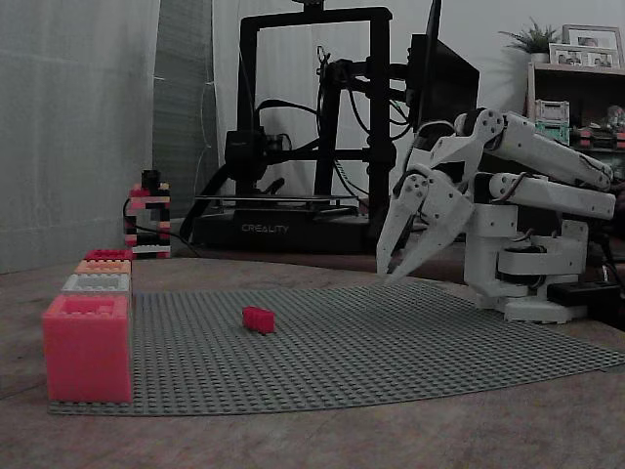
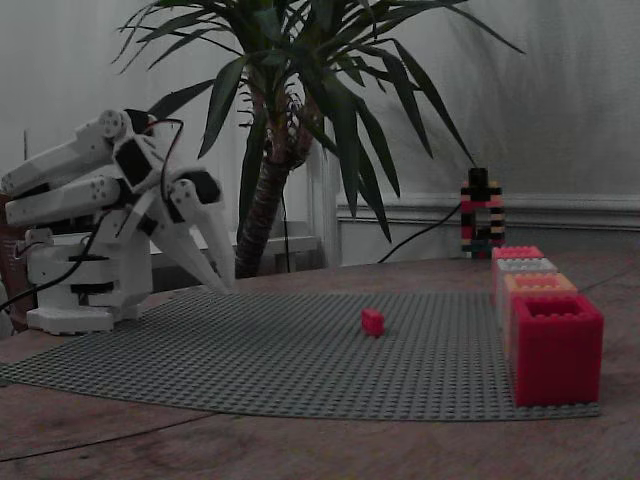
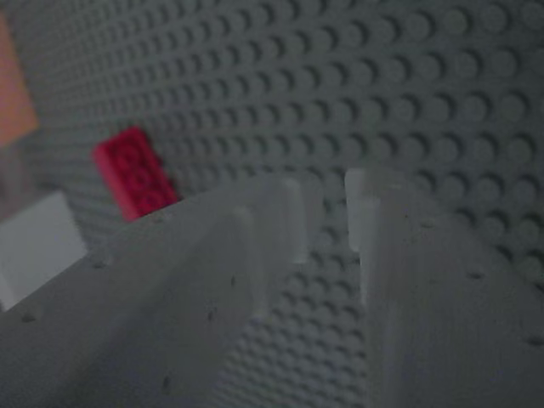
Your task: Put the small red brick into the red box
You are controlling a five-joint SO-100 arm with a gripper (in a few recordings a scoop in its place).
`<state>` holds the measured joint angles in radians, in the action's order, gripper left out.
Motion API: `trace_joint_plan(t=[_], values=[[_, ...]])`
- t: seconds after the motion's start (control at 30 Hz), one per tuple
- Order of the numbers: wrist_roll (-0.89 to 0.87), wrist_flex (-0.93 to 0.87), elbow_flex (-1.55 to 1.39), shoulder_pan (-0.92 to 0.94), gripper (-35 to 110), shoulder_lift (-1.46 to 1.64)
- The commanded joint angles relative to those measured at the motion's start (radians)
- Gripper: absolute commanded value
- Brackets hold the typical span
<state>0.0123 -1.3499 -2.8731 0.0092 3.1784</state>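
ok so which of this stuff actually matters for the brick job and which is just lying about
Job: small red brick, big red box, gripper.
Lying about: white box, orange box, striped brick tower, 3D printer, palm plant.

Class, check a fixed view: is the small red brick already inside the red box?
No: the small red brick lies on the grey baseplate, apart from the red box at its edge.

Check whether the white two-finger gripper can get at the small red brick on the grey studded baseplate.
Probably yes. The small red brick lies alone on the grey studded baseplate, apart from the row of boxes, and nothing stands between it and the white two-finger gripper.
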Motion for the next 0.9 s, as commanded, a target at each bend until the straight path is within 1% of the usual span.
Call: trace_joint_plan(t=[0.0, 0.13, 0.2, 0.27, 0.3, 0.4, 0.47, 0.67, 0.87], values=[[0.011, 0.046, 0.087, -0.017, 0, -0.114], [0.008, 0.101, 0.288, -0.017, 0, -0.345], [0.052, 0.129, 0.383, -0.017, 0, -0.466], [0.149, 0.141, 0.472, -0.017, 0, -0.589], [0.241, 0.14, 0.515, -0.017, 0, -0.647], [0.334, 0.127, 0.664, -0.048, 0, -0.828], [0.417, 0.087, 0.781, -0.054, 2, -0.969], [0.474, 0.058, 1.072, -0.066, 17, -1.348], [0.474, 0.034, 1.25, -0.104, 24, -1.574]])
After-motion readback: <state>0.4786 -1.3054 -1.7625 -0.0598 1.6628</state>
